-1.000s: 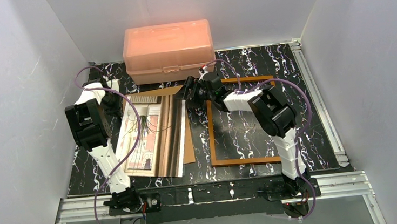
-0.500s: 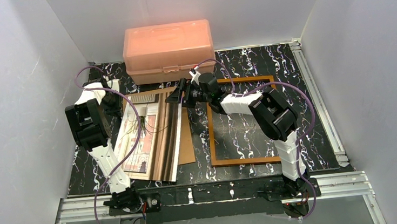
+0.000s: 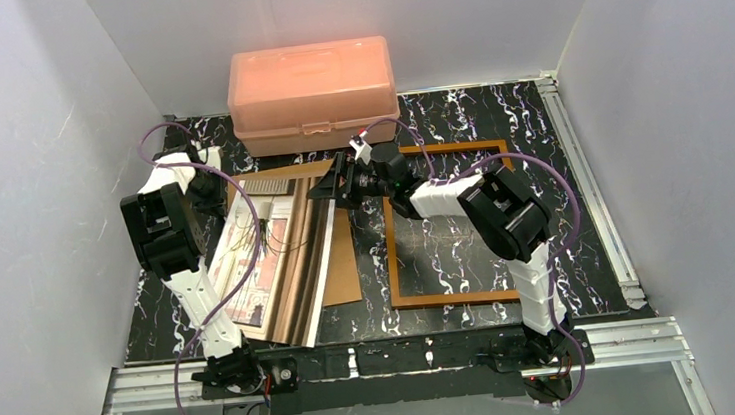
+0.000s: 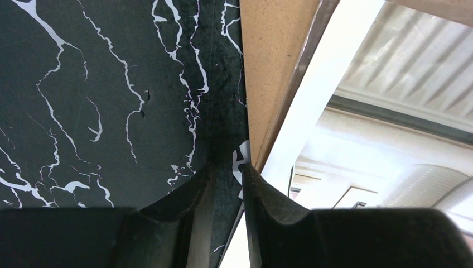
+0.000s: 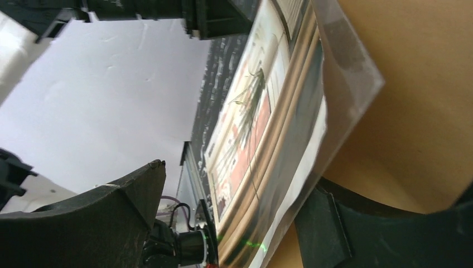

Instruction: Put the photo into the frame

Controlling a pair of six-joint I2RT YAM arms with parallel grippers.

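Now photo (image 3: 269, 256) tilts; frame (image 3: 452, 298) lies flat.

Left arm (image 3: 173, 253), right arm (image 3: 507, 217): white links, boxy black joint housings, black bases (image 3: 225, 370). Purple cable (image 3: 144, 145) loops along each. Left gripper (image 4: 228, 166): matte black fingers (image 4: 167, 223), straight inner faces.

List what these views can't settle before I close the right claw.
- Left wrist view: whether the left claw pinches the photo; the gap between its fingers is dark and narrow.
- Top view: the frame's far left corner, covered by the right arm.
- Right wrist view: whether the right claw's fingers touch the photo; its curled edge hides the contact.
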